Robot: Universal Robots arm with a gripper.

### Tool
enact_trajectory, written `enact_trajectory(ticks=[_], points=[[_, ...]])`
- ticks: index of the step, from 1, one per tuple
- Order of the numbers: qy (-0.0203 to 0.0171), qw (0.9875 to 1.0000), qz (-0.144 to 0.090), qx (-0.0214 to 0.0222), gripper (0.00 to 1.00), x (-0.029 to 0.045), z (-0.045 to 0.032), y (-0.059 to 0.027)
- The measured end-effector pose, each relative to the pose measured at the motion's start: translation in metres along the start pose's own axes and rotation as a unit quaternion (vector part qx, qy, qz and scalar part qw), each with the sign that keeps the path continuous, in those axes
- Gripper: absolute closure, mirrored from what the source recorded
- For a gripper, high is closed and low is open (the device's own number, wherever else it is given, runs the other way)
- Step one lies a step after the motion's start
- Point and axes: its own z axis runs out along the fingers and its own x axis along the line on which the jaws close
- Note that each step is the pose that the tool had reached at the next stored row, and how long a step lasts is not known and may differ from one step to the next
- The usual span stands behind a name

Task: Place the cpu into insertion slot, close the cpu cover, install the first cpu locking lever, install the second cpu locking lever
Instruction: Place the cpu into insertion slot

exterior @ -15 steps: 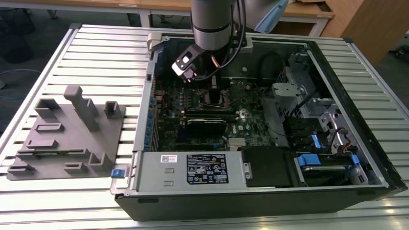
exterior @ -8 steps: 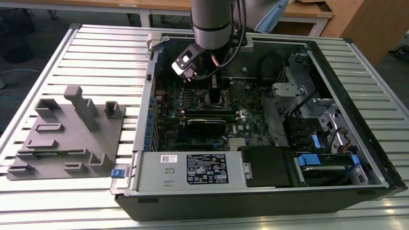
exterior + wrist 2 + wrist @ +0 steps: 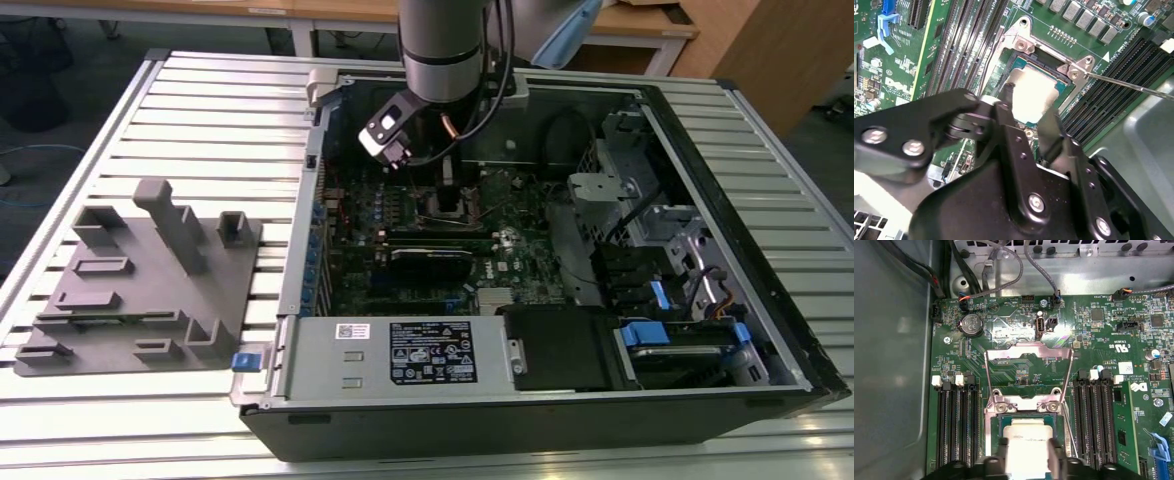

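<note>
The cpu [image 3: 1029,437], a flat square chip with a silver top, lies in or just above the insertion slot [image 3: 998,421] on the green motherboard. My gripper [image 3: 1029,454] straddles it, and its two black fingers [image 3: 1003,456] are still closing on opposite edges. In the second wrist view the cpu [image 3: 1031,92] shows between the same fingers [image 3: 1006,97], inside the slot [image 3: 1021,62]. The cpu cover [image 3: 1029,347] is swung open, away from the slot. A thin wire locking lever [image 3: 1134,86] stands off to one side. In the exterior view the gripper [image 3: 445,185] hangs over the slot [image 3: 454,207].
Black memory slots [image 3: 956,425] flank the socket on both sides. Cables [image 3: 989,265] run along the case wall beyond the board. A labelled power supply box [image 3: 427,350] and a drive cage [image 3: 667,250] fill the case's near part. A grey fixture plate [image 3: 134,290] lies on the table.
</note>
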Motion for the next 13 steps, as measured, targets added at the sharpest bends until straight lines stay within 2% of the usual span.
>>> enact_trajectory(ticks=[1, 4, 7, 8, 13], points=[[0.0, 1.0, 0.0, 0.0, 0.54, 0.0, -0.0001, 0.0], [0.0, 1.0, 0.0, 0.0, 0.71, 0.0, -0.0003, 0.0001], [0.0, 1.0, 0.0, 0.0, 0.77, 0.0, -0.0005, 0.0001], [0.0, 1.0, 0.0, 0.0, 0.84, 0.0, -0.0006, 0.0001], [0.0, 1.0, 0.0, 0.0, 0.84, 0.0, -0.001, 0.0002]])
